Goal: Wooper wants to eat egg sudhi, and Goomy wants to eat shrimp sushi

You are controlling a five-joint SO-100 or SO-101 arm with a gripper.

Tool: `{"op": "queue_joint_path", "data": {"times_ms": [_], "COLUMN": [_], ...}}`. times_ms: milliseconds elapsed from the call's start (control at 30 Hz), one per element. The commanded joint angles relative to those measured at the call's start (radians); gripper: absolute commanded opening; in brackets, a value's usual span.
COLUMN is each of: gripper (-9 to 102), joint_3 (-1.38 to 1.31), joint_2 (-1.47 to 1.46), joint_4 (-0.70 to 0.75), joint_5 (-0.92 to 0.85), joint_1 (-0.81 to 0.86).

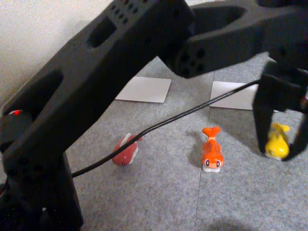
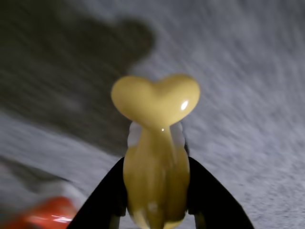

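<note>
The egg sudhi [image 1: 277,142], a small yellow fish toy, sits between the two black fingers of my gripper [image 1: 280,153] at the right of the other view, and looks raised off the grey mat. The wrist view shows the same yellow toy [image 2: 155,157] from behind, tail fin up, clamped on both sides by my gripper [image 2: 155,210]. The shrimp sushi [image 1: 211,153], bright orange with a forked tail, lies on the mat left of the gripper, and an orange blur [image 2: 45,215] shows in the wrist view's lower left corner. Wooper and Goomy are out of view.
A dark red fish toy [image 1: 126,150] lies on the mat further left. Two white sheets [image 1: 144,89] [image 1: 233,95] lie flat at the back. My black arm [image 1: 96,82] and its cable [image 1: 159,126] cross the other view. A pale wall stands behind.
</note>
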Motion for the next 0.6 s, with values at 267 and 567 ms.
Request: {"op": "queue_joint_path", "data": {"times_ms": [267,567], "gripper": [6,5], "joint_3": [0.000,0.175], "joint_2": [0.259,0.259], "joint_4": [0.026,0.023], "joint_5": [0.364,0.558], "joint_1": [-0.462,-0.808]}}
